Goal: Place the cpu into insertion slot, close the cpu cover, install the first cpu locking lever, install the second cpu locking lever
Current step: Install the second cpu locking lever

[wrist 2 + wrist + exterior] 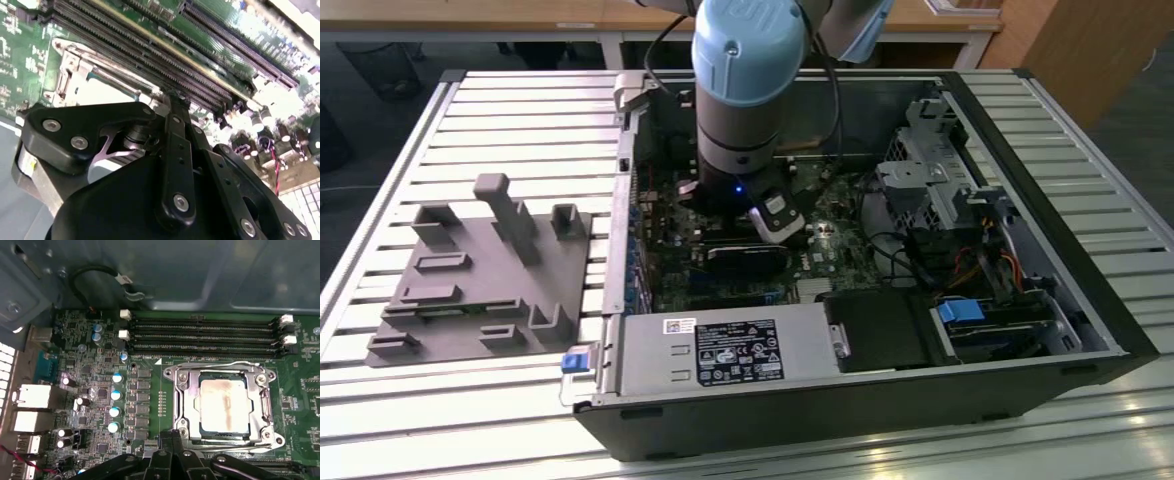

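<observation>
In the first wrist view the cpu (223,405), with a beige stained metal top, lies flat in the insertion slot (173,376) on the green board. The cpu cover (184,396) lies down around it, its window showing the chip. One thin wire lever (220,364) runs along one side of the socket and another (235,442) along the opposite side. My gripper (172,436) is just off a corner of the socket, its black fingers drawn together with nothing between them. The second wrist view shows the gripper (172,100) over the socket's edge, with the cover (70,70) behind it.
Long black memory slots (200,335) run beside the socket. Capacitors (115,395) and rear ports (35,397) stand on the other side. In the exterior view the arm (740,100) reaches down into the open computer case (854,400), near a black block (744,262). A grey fixture (480,275) lies at the exterior view's left.
</observation>
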### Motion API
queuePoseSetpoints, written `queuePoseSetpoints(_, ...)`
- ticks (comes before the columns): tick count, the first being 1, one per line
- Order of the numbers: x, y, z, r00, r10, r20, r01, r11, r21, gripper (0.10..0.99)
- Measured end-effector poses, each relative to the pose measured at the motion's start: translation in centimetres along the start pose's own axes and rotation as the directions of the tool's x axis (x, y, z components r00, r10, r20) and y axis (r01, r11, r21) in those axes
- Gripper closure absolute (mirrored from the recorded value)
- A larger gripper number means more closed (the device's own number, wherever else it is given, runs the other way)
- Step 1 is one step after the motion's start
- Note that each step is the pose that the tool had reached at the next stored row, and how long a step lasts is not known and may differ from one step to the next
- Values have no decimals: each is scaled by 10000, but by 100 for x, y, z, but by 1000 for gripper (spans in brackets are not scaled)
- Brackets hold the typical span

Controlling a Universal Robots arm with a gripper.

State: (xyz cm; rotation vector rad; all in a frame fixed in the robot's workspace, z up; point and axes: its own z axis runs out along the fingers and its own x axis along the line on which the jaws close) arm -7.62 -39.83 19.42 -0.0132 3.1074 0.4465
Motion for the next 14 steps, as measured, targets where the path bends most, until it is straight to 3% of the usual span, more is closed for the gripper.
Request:
queuePoseSetpoints(7,0,25,-89,10000,0,-2,0,10000,-25,980)
queuePoseSetpoints(14,0,33,-113,10000,-1,0,1,10000,-28,980)
